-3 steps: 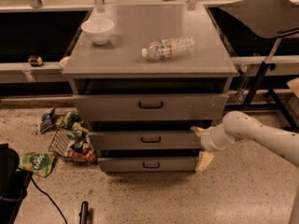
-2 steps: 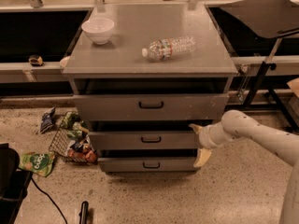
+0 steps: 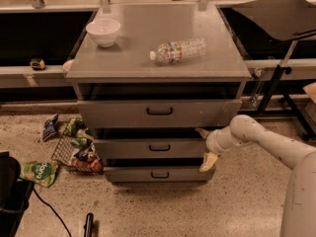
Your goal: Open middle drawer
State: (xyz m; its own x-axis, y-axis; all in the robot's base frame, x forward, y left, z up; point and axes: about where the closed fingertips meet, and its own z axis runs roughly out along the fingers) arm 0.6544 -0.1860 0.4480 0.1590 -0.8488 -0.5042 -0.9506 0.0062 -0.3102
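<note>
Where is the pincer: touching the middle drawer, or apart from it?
Cannot tell. The camera view shows the pincer at the right end of the middle drawer, one finger above its front, one below, but neither contact nor gap shows plainly.

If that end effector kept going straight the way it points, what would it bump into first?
Most likely the right end of the middle drawer. The end effector sits just beside it, pointing left, with its fingers spread open above and below the drawer front. Depth is hard to judge here.

I can read nothing: the bottle (image 3: 178, 50) label and green bag (image 3: 39, 172) print are illegible to me. The gripper (image 3: 205, 147) sits spread at the middle drawer (image 3: 148, 148) right end.
</note>
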